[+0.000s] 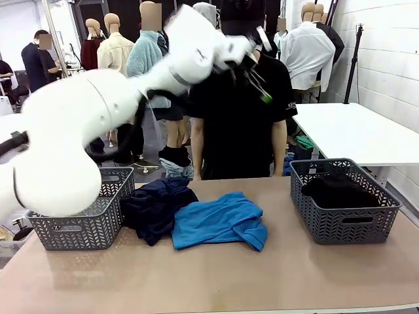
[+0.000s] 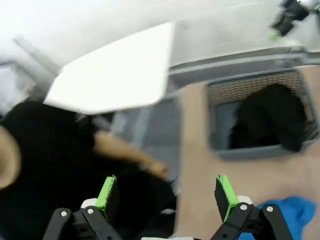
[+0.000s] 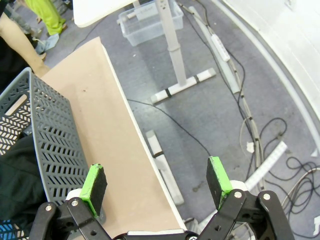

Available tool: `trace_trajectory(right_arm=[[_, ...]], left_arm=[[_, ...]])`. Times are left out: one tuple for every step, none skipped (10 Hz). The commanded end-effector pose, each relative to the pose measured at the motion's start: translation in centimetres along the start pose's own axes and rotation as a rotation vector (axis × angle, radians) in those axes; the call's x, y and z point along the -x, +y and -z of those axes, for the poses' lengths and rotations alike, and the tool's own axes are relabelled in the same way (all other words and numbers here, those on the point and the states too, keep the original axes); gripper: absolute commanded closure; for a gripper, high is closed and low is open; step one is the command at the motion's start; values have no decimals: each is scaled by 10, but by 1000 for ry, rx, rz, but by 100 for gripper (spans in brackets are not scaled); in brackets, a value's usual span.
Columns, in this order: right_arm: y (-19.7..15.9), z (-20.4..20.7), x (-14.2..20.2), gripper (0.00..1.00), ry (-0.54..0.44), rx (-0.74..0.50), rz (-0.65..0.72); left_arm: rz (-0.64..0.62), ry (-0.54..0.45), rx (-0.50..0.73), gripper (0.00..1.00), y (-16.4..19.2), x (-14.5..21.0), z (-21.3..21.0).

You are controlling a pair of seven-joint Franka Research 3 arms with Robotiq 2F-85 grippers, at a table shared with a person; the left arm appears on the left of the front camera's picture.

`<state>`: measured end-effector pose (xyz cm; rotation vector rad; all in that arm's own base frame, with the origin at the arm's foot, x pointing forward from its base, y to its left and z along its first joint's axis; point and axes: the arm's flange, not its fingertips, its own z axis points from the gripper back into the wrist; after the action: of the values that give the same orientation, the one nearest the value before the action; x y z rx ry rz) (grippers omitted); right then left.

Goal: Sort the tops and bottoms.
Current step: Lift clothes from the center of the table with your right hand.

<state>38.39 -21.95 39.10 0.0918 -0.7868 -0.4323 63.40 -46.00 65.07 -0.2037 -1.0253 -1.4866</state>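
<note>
The left arm is blurred and covers part of the left basket. The left wrist view is smeared throughout. The right basket runs off the picture's edge; its dark clothes can't be identified.

A crumpled blue top is being displayed flat at the table's middle, its left edge touching a bunched dark navy garment. A black garment is being contained in the grey basket at the right, and a second grey basket is being seen at the left.
</note>
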Motion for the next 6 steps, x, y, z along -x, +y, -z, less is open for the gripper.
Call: trace_trajectory(right_arm=[[3, -2, 0, 0, 9, 4, 6], [3, -2, 0, 0, 9, 4, 6], [3, -2, 0, 0, 9, 4, 6], [3, -2, 0, 0, 9, 4, 6], [3, -2, 0, 0, 9, 4, 6], [3, -2, 0, 0, 9, 4, 6]], left_arm=[[-133, 297, -292, 0, -130, 83, -126], [-228, 328, -367, 0, -144, 105, -152], [-342, 341, -462, 0, -171, 135, -186], [-455, 371, -551, 0, -195, 162, -210], [-588, 338, -658, 0, -224, 192, -235], [-697, 356, -711, 0, -249, 221, -250]])
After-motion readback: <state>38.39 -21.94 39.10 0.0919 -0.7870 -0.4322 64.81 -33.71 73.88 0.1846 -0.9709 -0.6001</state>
